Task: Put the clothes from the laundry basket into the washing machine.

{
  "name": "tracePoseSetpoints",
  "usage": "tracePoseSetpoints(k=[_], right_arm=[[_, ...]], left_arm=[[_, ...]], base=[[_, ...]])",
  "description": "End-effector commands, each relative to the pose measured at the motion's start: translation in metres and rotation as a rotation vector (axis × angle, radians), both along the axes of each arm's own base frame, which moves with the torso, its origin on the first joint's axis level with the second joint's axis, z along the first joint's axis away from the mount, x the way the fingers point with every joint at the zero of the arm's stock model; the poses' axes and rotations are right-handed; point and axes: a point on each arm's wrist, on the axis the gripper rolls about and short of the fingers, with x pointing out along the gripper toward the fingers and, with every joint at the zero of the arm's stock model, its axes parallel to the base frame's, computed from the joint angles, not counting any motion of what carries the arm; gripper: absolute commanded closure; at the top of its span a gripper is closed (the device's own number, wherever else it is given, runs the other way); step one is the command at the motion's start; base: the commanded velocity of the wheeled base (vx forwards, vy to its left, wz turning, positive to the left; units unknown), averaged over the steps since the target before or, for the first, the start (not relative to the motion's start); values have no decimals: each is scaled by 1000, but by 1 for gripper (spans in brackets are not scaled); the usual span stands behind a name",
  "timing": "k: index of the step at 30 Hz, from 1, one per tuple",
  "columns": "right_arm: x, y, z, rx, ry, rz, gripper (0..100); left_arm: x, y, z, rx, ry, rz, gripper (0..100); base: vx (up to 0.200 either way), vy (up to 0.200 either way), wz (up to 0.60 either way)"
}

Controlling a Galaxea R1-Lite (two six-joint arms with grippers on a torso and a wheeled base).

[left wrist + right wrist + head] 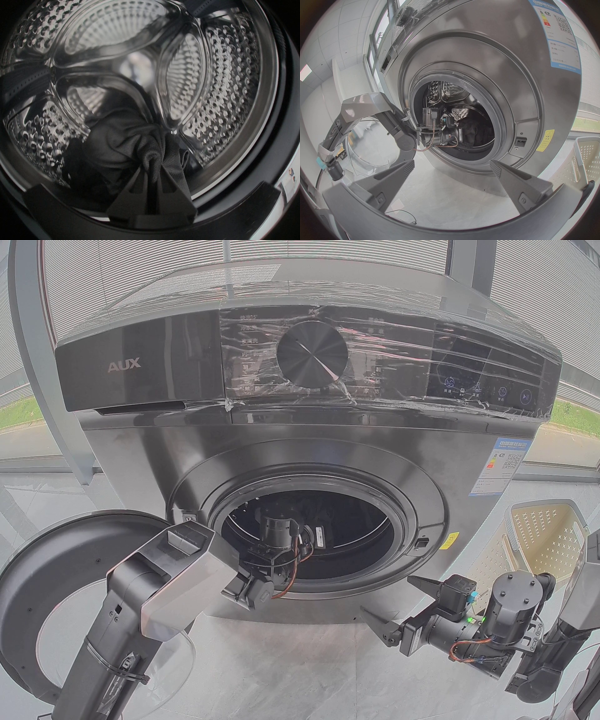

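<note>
The washing machine [300, 446] stands with its round opening [312, 534] uncovered. My left arm goes through that opening into the steel drum [218, 81]. Inside, my left gripper [153, 182] is shut on a bunched black garment [125, 140], which hangs from the fingers and rests low in the drum. The same dark garment [476, 129] lies just past the left wrist in the right wrist view. My right gripper [389, 596] is open and holds nothing; it hovers low in front of the machine, right of the opening. The cream laundry basket [550, 540] stands to the right.
The machine's round door [50, 590] is swung wide to the left, beside my left arm. Pale tiled floor [281, 665] lies in front of the machine. The basket's perforated wall [587, 159] stands close behind the right gripper [450, 163].
</note>
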Motion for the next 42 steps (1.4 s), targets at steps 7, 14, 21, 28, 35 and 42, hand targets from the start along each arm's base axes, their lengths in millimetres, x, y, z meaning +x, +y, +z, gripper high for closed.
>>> tracePoseSetpoints(k=[7,14,21,28,35,42], right_arm=[[0,0,0,0,0,1,0],[0,0,-1,-2,2,-2,0],[0,-2,-2,-5,9,-2,0],[0,-2,-1,-3,8,2,0],[-1,-1,-1,-1,6,5,0],[0,-2,-1,-3,5,3,0]], left_arm=[[36,5,13,-72,-131,92,100],[40,4,12,-76,-138,97,100],[39,4,13,-75,-133,97,0],[29,3,17,-67,-104,87,0],[-16,-7,15,-26,-13,24,0],[-73,-16,21,3,26,-74,0]], base=[[0,0,0],[0,0,0],[0,0,0],[0,0,0],[0,0,0],[0,0,0]])
